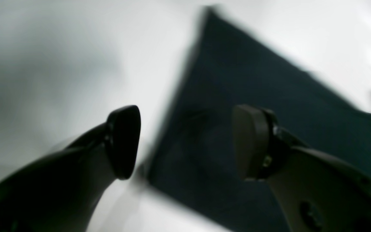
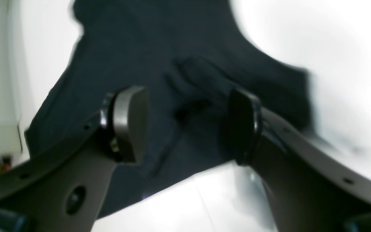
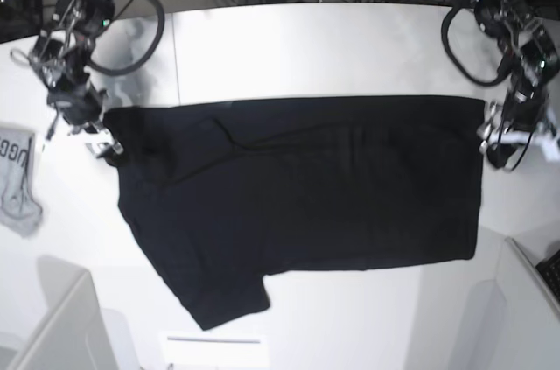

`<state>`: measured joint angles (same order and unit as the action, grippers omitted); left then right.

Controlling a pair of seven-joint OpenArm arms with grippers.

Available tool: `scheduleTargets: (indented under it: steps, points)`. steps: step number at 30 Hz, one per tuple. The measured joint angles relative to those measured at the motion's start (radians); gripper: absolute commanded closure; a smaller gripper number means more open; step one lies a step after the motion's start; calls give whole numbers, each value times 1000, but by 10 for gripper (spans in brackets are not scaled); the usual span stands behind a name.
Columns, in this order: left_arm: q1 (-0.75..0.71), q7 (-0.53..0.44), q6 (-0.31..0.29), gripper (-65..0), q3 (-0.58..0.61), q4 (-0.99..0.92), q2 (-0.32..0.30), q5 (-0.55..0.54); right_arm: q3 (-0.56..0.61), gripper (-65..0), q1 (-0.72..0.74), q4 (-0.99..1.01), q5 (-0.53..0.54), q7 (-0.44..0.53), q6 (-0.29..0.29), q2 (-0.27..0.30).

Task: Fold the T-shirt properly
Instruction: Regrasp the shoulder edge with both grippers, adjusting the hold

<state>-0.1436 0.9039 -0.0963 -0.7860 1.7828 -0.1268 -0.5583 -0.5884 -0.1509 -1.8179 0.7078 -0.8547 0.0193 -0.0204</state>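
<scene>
T-shirt (image 3: pixel 306 186), black, plain side up, lies spread on the white bench (image 3: pixel 289 46), half-folded lengthwise by the look of it, one sleeve sticking out at the near-left corner in base view. Far edge runs straight between the two hands. Left hand (image 1: pixel 185 141) is released, fingers wide apart, nothing between them; shirt corner sits just below and ahead of it, not touching as far as I can tell. Right hand (image 2: pixel 188 125) also released, fingers spread, hovering over wrinkled cloth at the shirt's far corner, nothing pinched. Wrist views blurred, but both hands are clear of the cloth. In base view each hand sits at its own end of the shirt's far edge, just beside the cloth. Small grey garment (image 3: pixel 17 182) with dark lettering lies on the bench outboard of the right hand, apart from the shirt.

Step, my read: between folds, cloth laid down and let go. Next move likely calls for re-gripping: pinch the two corners of the far edge, one with each hand. Wrinkles by the right hand may need smoothing first.
</scene>
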Motion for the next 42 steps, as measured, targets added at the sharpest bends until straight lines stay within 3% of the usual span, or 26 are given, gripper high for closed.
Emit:
scheduleTargets:
  steps: [5, 7, 11, 20, 25, 28, 33, 38, 42]
  points:
    - [-96, 19, -205, -429, -122, -6, 92, -3, -95, -366, -100, -56, 10, 54, -1, -111]
    - [-110, 15, -271, -429, -157, -20, 103, -1, -101, -366, -140, -52, -1, 75, 0, -120]
    - [-119, 5, -316, -428, -171, -86, 97, 5, -60, -366, -180, -2, 6, 173, 0, -113]
    - [-64, -2, -316, -428, -131, -188, 101, 5, -43, -366, -142, 149, 10, 235, 0, -116]
    - [-62, -154, -315, -428, -47, -209, 98, 3, -42, -366, -119, 158, 8, 230, 0, -116]
    - [-56, -173, -315, -428, -25, -256, 102, 1, -42, -366, -108, 170, 5, 232, 0, -116]
    - [-44, -201, -218, -428, -29, -285, 96, -22, -42, -366, -87, 191, 10, 235, -1, -115]
    - [-109, -175, -197, -428, -31, -212, 100, -11, -42, -366, -122, 179, 20, 246, -13, -115]
    - [-111, -176, -192, -428, -113, -220, 113, -3, -42, -366, -142, 172, 24, 250, -13, -115]
